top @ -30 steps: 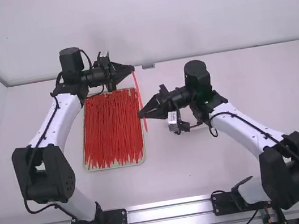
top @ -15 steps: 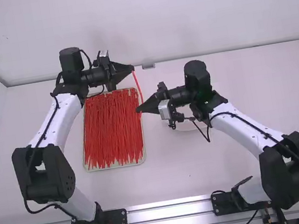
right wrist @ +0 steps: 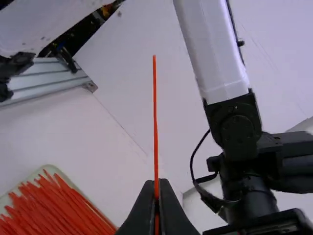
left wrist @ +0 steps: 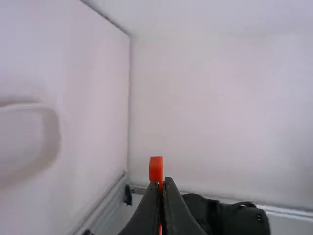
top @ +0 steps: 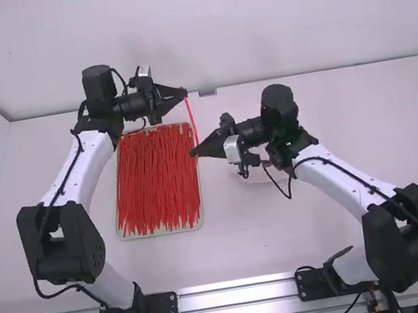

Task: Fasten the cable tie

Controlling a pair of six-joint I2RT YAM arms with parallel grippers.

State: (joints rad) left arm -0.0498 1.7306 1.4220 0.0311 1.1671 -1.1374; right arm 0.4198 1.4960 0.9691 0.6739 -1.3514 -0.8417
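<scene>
Cable tie — a single red strip — was stretched between the two hands, running far to near above the far right corner of the tray. The left arm bent up along the tray's left side with its wrist turned right; the left hand pointed right, fingers pinched together on the strip's far end, where the head stuck out just past the tips. The right arm reached in toward the middle; the right hand pointed left, clamped on the strip's near part just over the tray's right rim. Loose red ties filled the tray. The left hand sat near the counter's far edge and the back wall — the counter's right edge lay well apart from the right hand.
</scene>
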